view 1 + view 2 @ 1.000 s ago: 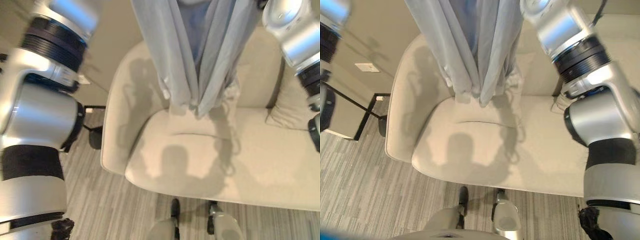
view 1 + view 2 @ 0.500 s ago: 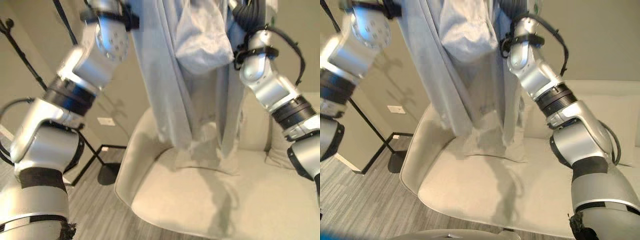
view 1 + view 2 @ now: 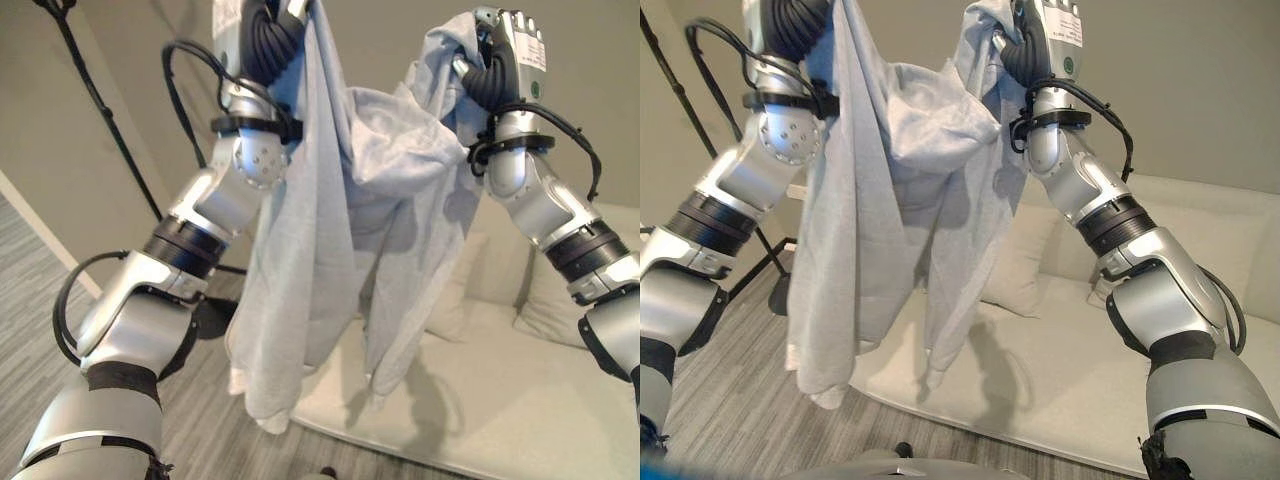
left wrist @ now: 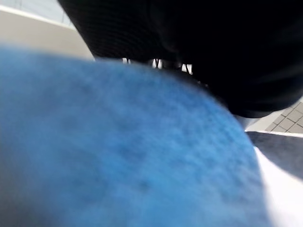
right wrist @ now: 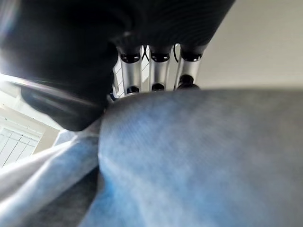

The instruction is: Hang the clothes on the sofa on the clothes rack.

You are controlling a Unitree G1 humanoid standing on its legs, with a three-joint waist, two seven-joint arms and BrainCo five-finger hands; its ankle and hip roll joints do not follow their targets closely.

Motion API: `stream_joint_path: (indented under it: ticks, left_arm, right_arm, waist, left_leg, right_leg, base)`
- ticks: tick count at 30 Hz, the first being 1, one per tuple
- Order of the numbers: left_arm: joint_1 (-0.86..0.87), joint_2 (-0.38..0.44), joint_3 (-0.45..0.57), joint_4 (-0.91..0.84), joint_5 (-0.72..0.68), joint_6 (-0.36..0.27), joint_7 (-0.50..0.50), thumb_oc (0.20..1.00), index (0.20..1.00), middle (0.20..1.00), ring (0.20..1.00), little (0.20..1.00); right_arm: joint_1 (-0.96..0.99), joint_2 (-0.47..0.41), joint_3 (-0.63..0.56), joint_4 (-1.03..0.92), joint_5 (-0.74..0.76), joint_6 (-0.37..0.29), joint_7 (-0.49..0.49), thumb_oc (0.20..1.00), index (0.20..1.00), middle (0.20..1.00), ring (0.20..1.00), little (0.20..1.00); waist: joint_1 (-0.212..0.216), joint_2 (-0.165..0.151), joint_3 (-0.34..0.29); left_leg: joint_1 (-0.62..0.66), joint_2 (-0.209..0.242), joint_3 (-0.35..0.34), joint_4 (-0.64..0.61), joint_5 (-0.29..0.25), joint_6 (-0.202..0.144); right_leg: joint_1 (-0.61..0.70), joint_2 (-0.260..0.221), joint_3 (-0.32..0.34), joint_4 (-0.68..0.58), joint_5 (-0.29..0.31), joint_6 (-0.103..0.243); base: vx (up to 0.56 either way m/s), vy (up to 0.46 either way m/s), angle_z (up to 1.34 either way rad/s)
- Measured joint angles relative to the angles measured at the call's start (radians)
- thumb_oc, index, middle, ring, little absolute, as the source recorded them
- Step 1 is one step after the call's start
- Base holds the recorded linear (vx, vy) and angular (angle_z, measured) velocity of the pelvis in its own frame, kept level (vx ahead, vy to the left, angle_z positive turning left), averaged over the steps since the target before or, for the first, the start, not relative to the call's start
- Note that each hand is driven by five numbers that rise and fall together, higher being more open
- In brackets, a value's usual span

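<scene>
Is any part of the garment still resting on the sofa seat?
No, the light blue garment hangs clear of the sofa, held up at its top by both raised arms.

The left hand is cut off by the top edge at the upper left of the left eye view, its fingers buried in the pale blue garment, and its own wrist view gives just a blur of blue cloth against the dark cover. The right hand, upper right, has its fingertips in plain view beside the same cloth. The black rack pole runs off the top left corner, its top unseen
</scene>
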Motion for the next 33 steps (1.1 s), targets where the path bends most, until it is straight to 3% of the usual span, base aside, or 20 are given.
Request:
stream_joint_path:
  ticks: [3,4,5,7,8,11,12,13,16,17,18,21,22,23,25,26,29,30,31,33]
  left_arm:
    - [0.018,-0.001,0.0,-0.003,0.0,0.0,-0.003,0.2,0.2,0.2,0.2,0.2]
    - [0.02,-0.005,0.002,-0.007,0.001,-0.002,-0.002,0.2,0.2,0.2,0.2,0.2]
    - [0.021,-0.004,0.003,-0.014,0.001,-0.003,-0.002,0.2,0.2,0.2,0.2,0.2]
    - [0.029,-0.028,0.005,0.005,0.008,-0.009,0.002,0.2,0.2,0.2,0.2,0.2]
    - [0.043,-0.027,0.006,0.005,0.008,-0.003,-0.001,0.2,0.2,0.2,0.2,0.2]
    - [0.067,-0.055,-0.005,0.019,0.011,-0.002,-0.006,0.2,0.2,0.2,0.2,0.2]
    - [0.073,-0.091,-0.013,0.025,0.012,-0.006,-0.002,0.2,0.2,0.2,0.2,0.2]
    - [0.074,-0.087,-0.013,0.028,0.015,-0.012,-0.007,0.2,0.2,0.2,0.2,0.2]
    - [0.057,-0.097,-0.012,0.029,0.019,-0.01,-0.01,0.2,0.2,0.2,0.2,0.2]
    - [0.053,-0.103,-0.021,0.044,0.021,-0.01,-0.017,0.2,0.2,0.2,0.2,0.2]
    - [0.077,-0.085,-0.022,0.044,0.027,-0.009,-0.01,0.2,0.2,0.2,0.2,0.2]
    - [0.075,-0.067,-0.017,0.032,0.04,0.011,-0.026,0.2,0.2,0.2,0.2,0.2]
    - [0.075,-0.058,-0.017,0.024,0.048,0.015,-0.026,0.2,0.2,0.2,0.2,0.2]
    - [0.062,-0.049,-0.018,0.025,0.051,0.026,-0.032,0.2,0.2,0.2,0.2,0.2]
    - [0.049,-0.025,-0.014,0.027,0.063,0.034,-0.037,0.2,0.2,0.2,0.2,0.2]
    - [0.043,0.03,-0.011,0.029,0.073,0.04,-0.038,0.2,0.2,0.2,0.2,0.2]
    - [0.036,0.046,0.033,0.026,0.072,0.044,-0.035,0.2,0.2,0.2,0.2,0.2]
    - [0.037,0.049,0.042,0.027,0.071,0.051,-0.035,0.2,0.2,0.2,0.2,0.2]
    - [0.04,0.051,0.043,0.027,0.071,0.052,-0.034,0.2,0.2,0.2,0.2,0.2]
    - [0.042,0.048,0.042,0.024,0.072,0.05,-0.04,0.2,0.2,0.2,0.2,0.2]
  right_arm:
    - [0.005,0.0,0.005,-0.004,-0.002,0.0,-0.005,0.2,0.2,0.2,0.2,0.2]
    - [0.014,-0.002,0.005,-0.007,-0.004,0.001,-0.007,0.2,0.2,0.2,0.2,0.2]
    - [0.024,-0.004,0.002,-0.018,-0.009,0.002,-0.01,0.2,0.2,0.2,0.2,0.2]
    - [0.071,-0.008,-0.036,-0.05,-0.045,-0.003,-0.02,0.2,0.2,0.2,0.2,0.2]
    - [0.083,-0.014,-0.029,-0.071,-0.045,0.014,-0.027,0.2,0.2,0.2,0.2,0.2]
    - [0.108,-0.05,-0.04,-0.087,-0.067,0.024,-0.038,0.2,0.2,0.2,0.2,0.2]
    - [0.119,-0.095,-0.052,-0.088,-0.078,0.038,-0.039,0.2,0.2,0.2,0.2,0.2]
    - [0.135,-0.081,-0.055,-0.094,-0.078,0.048,-0.039,0.2,0.2,0.2,0.2,0.2]
    - [0.219,-0.037,-0.119,-0.197,-0.096,0.056,-0.02,0.2,0.2,0.2,0.2,0.2]
    - [0.259,-0.005,-0.146,-0.205,-0.113,0.053,-0.024,0.2,0.2,0.2,0.2,0.2]
    - [0.258,0.047,-0.136,-0.181,-0.115,0.055,-0.022,0.2,0.2,0.2,0.2,0.2]
    - [0.237,0.055,-0.127,-0.148,-0.114,0.081,-0.015,0.2,0.2,0.2,0.2,0.2]
    - [0.233,0.048,-0.13,-0.147,-0.114,0.09,-0.016,0.2,0.2,0.2,0.2,0.2]
    - [0.221,0.033,-0.128,-0.138,-0.114,0.088,-0.014,0.2,0.2,0.2,0.2,0.2]
    - [0.184,0.008,-0.127,-0.108,-0.114,0.088,-0.014,0.2,0.2,0.2,0.2,0.2]
    - [0.141,0.012,-0.106,-0.07,-0.11,0.08,-0.015,0.2,0.2,0.2,0.2,0.2]
    - [0.114,0.007,-0.102,-0.052,-0.107,0.079,-0.012,0.2,0.2,0.2,0.2,0.2]
    - [0.099,0.008,-0.098,-0.04,-0.107,0.076,-0.012,0.2,0.2,0.2,0.2,0.2]
    - [0.086,0.004,-0.093,-0.036,-0.107,0.07,-0.008,0.2,0.2,0.2,0.2,0.2]
    - [0.084,-0.016,-0.089,-0.034,-0.107,0.067,-0.003,0.2,0.2,0.2,0.2,0.2]
  waist:
    - [-0.006,0.002,0.009]
    - [-0.014,-0.03,0.028]
    - [-0.017,-0.033,0.032]
    - [-0.03,-0.055,0.047]
    - [-0.04,-0.047,0.051]
    - [-0.041,0.01,0.055]
    - [-0.031,0.068,0.05]
    - [-0.027,0.046,0.055]
    - [-0.037,-0.037,0.073]
    - [-0.045,-0.057,0.073]
    - [-0.03,-0.07,0.068]
    - [0.001,-0.064,0.077]
    - [-0.004,-0.062,0.083]
    - [-0.013,-0.05,0.091]
    - [0.018,-0.044,0.098]
    - [0.033,-0.044,0.1]
    - [0.066,-0.053,0.1]
    - [0.088,-0.069,0.097]
    - [0.098,-0.073,0.097]
    - [0.096,-0.063,0.098]
  left_leg:
    - [-0.016,0.003,0.004,-0.002,-0.003,-0.001]
    - [-0.032,0.005,0.006,0.026,-0.018,-0.022]
    - [-0.047,0.016,-0.007,0.057,-0.021,-0.024]
    - [-0.089,0.095,-0.09,0.109,-0.045,-0.064]
    - [-0.073,0.176,-0.074,0.068,-0.043,-0.065]
    - [-0.022,0.233,-0.073,-0.003,-0.044,-0.065]
    - [-0.006,0.226,-0.104,0.006,-0.037,-0.137]
    - [0.008,0.174,-0.089,0.03,-0.046,-0.155]
    - [-0.024,0.041,-0.062,0.147,-0.112,-0.089]
    - [-0.019,0.012,-0.037,0.154,-0.112,-0.065]
    - [-0.027,-0.019,0.007,0.173,-0.1,-0.038]
    - [-0.031,-0.079,0.051,0.165,-0.127,0.04]
    - [-0.028,-0.098,0.045,0.148,-0.111,0.063]
    - [-0.017,-0.096,0.036,0.112,-0.082,0.095]
    - [0.022,-0.106,0.04,0.036,-0.051,0.088]
    - [0.029,-0.109,0.06,0.017,-0.035,0.1]
    - [0.024,-0.067,0.073,-0.016,0.0,0.083]
    - [0.024,-0.06,0.084,-0.032,0.01,0.068]
    - [0.024,-0.058,0.085,-0.045,0.02,0.053]
    - [0.021,-0.038,0.069,-0.066,0.008,0.029]
  right_leg:
    - [-0.011,-0.003,0.005,0.01,-0.005,-0.011]
    - [-0.014,-0.026,0.006,0.0,0.012,-0.037]
    - [-0.013,-0.035,0.011,-0.011,0.023,-0.043]
    - [-0.011,-0.049,0.013,-0.052,0.056,-0.011]
    - [-0.022,-0.049,0.03,-0.045,0.049,-0.007]
    - [-0.008,-0.072,0.054,-0.031,0.053,0.039]
    - [-0.005,-0.099,0.076,-0.011,0.055,0.105]
    - [0.01,-0.145,0.09,-0.027,0.06,0.111]
    - [0.053,-0.244,0.117,-0.132,0.206,0.121]
    - [0.057,-0.28,0.095,-0.132,0.249,0.091]
    - [0.016,-0.317,0.1,-0.149,0.348,0.126]
    - [0.025,-0.357,-0.023,-0.189,0.441,0.14]
    - [0.03,-0.351,-0.026,-0.185,0.427,0.154]
    - [0.029,-0.295,0.049,-0.117,0.282,0.219]
    - [0.037,-0.227,0.082,-0.043,0.131,0.207]
    - [0.079,-0.179,0.041,-0.077,0.074,0.17]
    - [0.051,-0.055,0.031,0.098,-0.054,0.128]
    - [0.054,-0.014,0.037,0.086,-0.094,0.077]
    - [0.069,0.006,0.04,0.028,-0.093,-0.007]
    - [0.077,0.046,0.054,-0.029,-0.062,-0.025]
  base:
    - [-0.02,0.198,-0.01]
    - [0.01,0.355,-0.06]
    - [0.03,0.417,-0.1]
    - [0.05,0.441,-0.12]
    - [0.05,0.541,-0.17]
    - [0.06,0.522,-0.05]
    - [0.12,0.774,-0.03]
    - [0.02,0.912,0.02]
    - [-0.11,0.543,-0.02]
    - [-0.17,0.518,-0.45]
    - [-0.13,0.383,-0.75]
    - [-0.16,0.504,-0.54]
    - [-0.15,0.325,0.25]
    - [-0.14,0.241,0.31]
    - [-0.16,0.19,0.04]
    - [-0.2,0.191,-0.13]
    - [-0.13,0.071,-0.14]
    - [-0.07,-0.014,-0.36]
    - [-0.05,-0.039,-0.16]
    - [-0.01,-0.015,0.0]
